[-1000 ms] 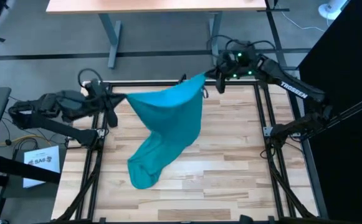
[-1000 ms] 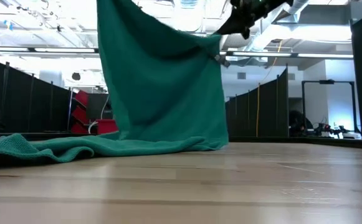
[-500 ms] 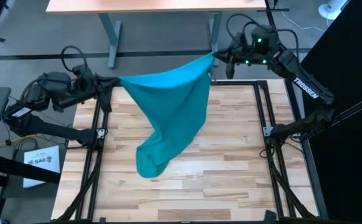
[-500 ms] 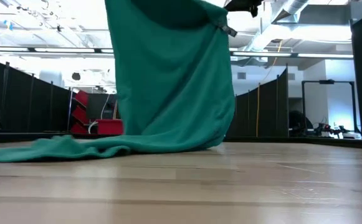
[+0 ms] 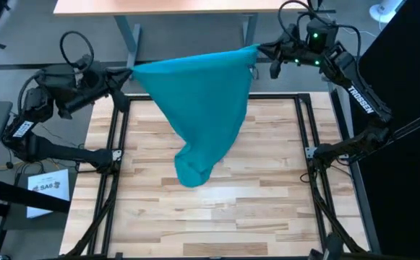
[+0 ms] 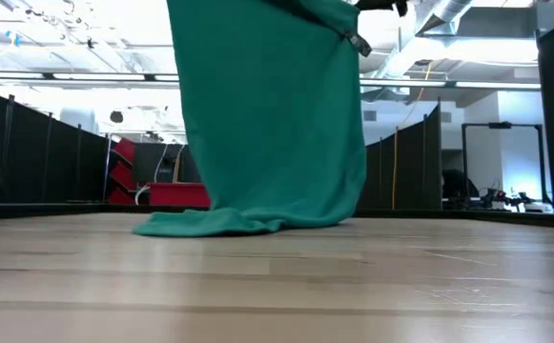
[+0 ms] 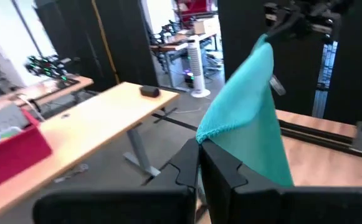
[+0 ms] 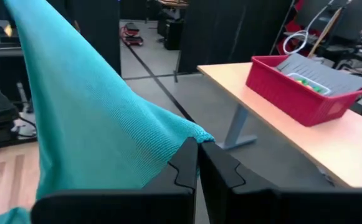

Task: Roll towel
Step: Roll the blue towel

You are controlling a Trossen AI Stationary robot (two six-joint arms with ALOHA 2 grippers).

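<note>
Left gripper [image 5: 126, 72] clamped on one top corner of the towel [image 5: 199, 101], above the table's [image 5: 267, 195] far-left corner; right gripper [image 5: 262, 52] pinched on the other corner, past the far edge; towel hangs stretched between them, bottom end bunched on the table mid-surface.

- The table [image 5: 267, 180] is a top of pale wooden planks, framed by dark rails along its left, right and far sides.
- The lower end of the towel [image 5: 194, 172] rests on the planks near the middle, bunched in a small heap; the low view shows its folds [image 6: 221, 223] touching the wood.
- The rest of the towel rises off the surface.
</note>
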